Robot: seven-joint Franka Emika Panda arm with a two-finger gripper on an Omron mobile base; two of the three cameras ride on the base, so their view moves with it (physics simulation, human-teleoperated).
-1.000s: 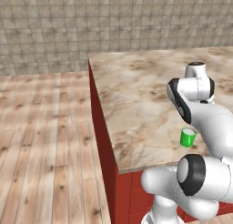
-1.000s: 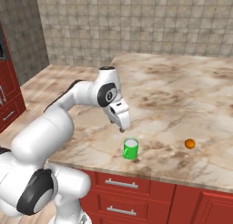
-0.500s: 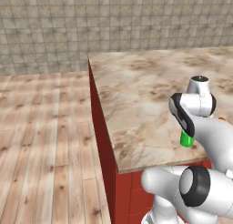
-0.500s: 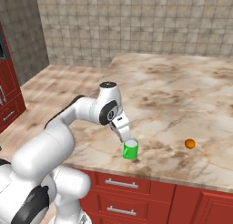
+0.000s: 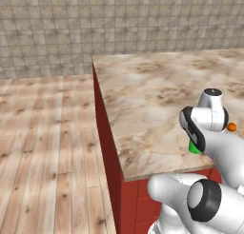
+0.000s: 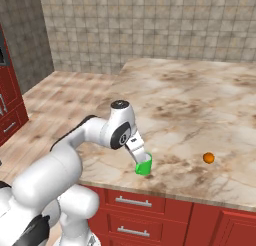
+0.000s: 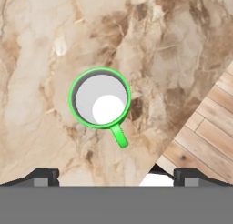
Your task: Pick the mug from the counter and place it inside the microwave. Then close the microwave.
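Observation:
The green mug (image 6: 144, 166) stands upright on the marbled counter (image 6: 190, 100), close to its front edge. In the hand view I look straight down into the mug (image 7: 100, 98), whose handle points toward the lower right. My gripper (image 6: 141, 156) hangs open just above the mug's rim, and its fingertips (image 7: 43, 175) sit wide apart at the bottom of the hand view (image 7: 119, 176). Nothing is held. In the left base view my hand covers most of the mug (image 5: 194, 147). The microwave is out of view.
A small orange ball (image 6: 208, 158) lies on the counter to the right of the mug, also seen past my wrist (image 5: 231, 127). Red drawers (image 6: 132, 215) sit under the counter edge. Wooden floor (image 5: 47, 147) lies to the left, with a tiled wall behind.
My arm has folded down and toward the counter's front edge, bringing the open gripper from above and behind the mug to right over it. The mug and ball have not moved.

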